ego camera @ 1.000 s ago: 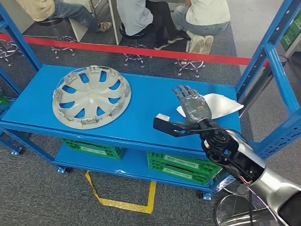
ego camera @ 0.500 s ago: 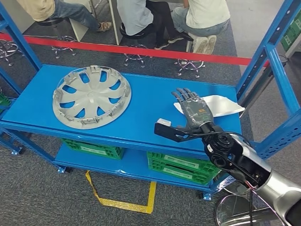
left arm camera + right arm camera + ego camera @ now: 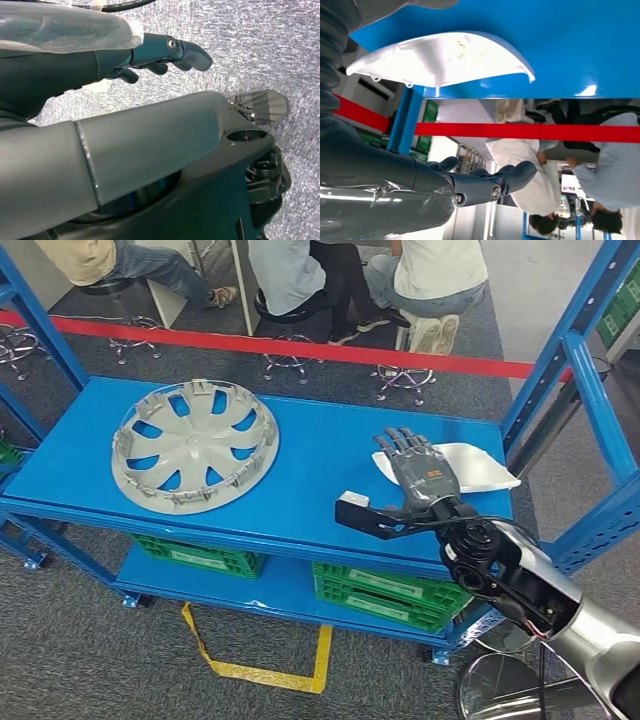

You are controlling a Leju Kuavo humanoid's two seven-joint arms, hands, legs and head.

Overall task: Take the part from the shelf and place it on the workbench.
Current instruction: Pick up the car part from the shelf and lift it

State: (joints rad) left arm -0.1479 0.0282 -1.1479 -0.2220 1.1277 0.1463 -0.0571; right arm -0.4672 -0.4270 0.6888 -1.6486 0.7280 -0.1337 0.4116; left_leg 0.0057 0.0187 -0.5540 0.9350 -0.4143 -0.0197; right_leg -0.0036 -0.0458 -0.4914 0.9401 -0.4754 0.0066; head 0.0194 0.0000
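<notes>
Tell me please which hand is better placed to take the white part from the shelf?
The right hand. It hovers open over the blue shelf, partly above the white part. The left hand looks to hang down over grey carpet, away from the shelf, so it would probably need a much longer reach.

glossy blue painted metal shelf [image 3: 317,455]; matt silver-grey plastic wheel cover [image 3: 194,445] at 9 o'clock; smooth white glossy part [image 3: 468,465] at 3 o'clock; rough grey carpet floor [image 3: 90,650].
</notes>
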